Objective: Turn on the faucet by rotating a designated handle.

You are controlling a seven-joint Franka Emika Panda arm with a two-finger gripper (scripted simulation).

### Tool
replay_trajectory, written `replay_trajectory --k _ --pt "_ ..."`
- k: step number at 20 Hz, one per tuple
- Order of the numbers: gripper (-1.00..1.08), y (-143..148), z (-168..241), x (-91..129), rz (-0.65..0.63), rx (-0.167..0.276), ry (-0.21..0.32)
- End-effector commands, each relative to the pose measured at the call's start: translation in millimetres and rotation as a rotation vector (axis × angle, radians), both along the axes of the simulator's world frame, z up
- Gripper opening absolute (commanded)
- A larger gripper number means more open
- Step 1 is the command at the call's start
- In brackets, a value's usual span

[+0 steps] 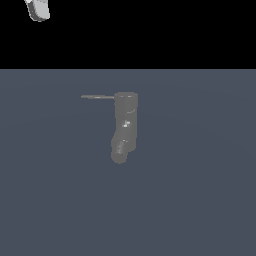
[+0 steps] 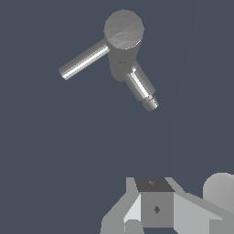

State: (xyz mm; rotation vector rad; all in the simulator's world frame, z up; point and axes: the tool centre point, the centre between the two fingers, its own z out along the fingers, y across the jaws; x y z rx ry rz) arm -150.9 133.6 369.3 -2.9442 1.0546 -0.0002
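Note:
The faucet (image 1: 126, 122) is a dark grey upright cylinder with a flat top, standing mid-floor. Its ribbed spout (image 1: 119, 150) angles down toward the front. The handle (image 1: 97, 97) is a thin straight rod that sticks out from the top toward the exterior view's left. In the wrist view I see the faucet's round top (image 2: 123, 28), the handle (image 2: 84, 59) and the spout (image 2: 141, 87) from above. My gripper (image 2: 156, 194) is well away from the faucet and touches nothing. Its fingers read as one block with no gap, and they hold nothing.
The faucet stands on a plain blue-grey floor (image 1: 200, 200). A pale part of my arm (image 1: 38, 10) shows at the top left of the exterior view, far from the faucet.

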Motion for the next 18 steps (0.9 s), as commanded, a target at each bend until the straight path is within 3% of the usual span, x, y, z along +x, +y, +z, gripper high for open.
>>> replay_trajectory --k 1,18 --pt "-1.0 6.3 -9.0 11.2 -0.052 0.002 0.0" --pt "-1.0 28.7 -65.2 88.1 -0.379 0.004 0.004"
